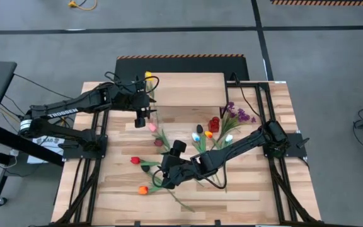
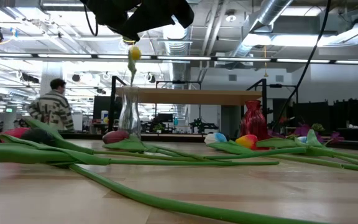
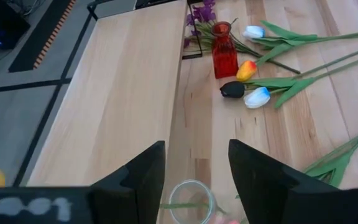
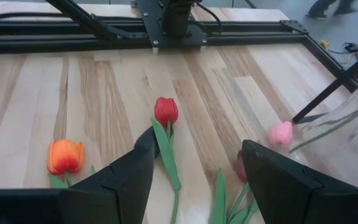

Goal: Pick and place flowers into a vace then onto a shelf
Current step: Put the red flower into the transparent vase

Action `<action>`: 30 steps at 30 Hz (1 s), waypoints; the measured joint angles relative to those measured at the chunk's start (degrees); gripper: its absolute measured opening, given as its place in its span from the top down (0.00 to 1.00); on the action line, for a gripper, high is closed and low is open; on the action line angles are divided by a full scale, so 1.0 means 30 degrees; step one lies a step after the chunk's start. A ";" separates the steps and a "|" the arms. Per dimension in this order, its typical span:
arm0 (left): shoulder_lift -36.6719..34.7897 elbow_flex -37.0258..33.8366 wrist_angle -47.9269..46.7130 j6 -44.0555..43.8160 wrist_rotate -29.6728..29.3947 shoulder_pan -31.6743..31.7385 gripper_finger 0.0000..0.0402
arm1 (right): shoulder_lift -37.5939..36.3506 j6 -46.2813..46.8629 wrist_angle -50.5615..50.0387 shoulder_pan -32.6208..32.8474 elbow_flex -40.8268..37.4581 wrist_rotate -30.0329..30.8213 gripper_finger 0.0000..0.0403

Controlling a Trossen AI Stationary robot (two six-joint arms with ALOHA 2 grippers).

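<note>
A yellow tulip stands with its stem in the clear glass vase on the table in front of the shelf. My left gripper hangs open just above the vase's rim, clear of the stem. My right gripper is open over the loose flowers at the table's near middle. In its wrist view a red tulip lies ahead between its fingers, with an orange tulip and a pink tulip to either side. These tulips lie flat on the tabletop.
A red vase stands near the shelf's right end beside purple sprigs. White, dark and yellow-red tulips lie near it, their long stems running across the middle of the table. A person is in the room behind.
</note>
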 joint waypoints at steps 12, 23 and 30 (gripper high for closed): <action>-0.5694 -0.0013 0.2167 -0.3838 0.3350 -0.0079 0.58 | 0.0000 0.1961 -0.2158 -0.0004 0.0000 -0.0015 0.42; -1.1988 -0.3066 0.2791 -0.7967 0.3960 -0.2999 0.58 | 0.0015 0.1479 -0.0097 -0.0136 -0.1306 -0.2644 0.42; -1.6175 -0.8362 0.6430 -1.0181 0.2531 -0.4295 0.58 | 0.0042 0.2665 0.0340 -0.0442 -0.2974 -0.2550 0.42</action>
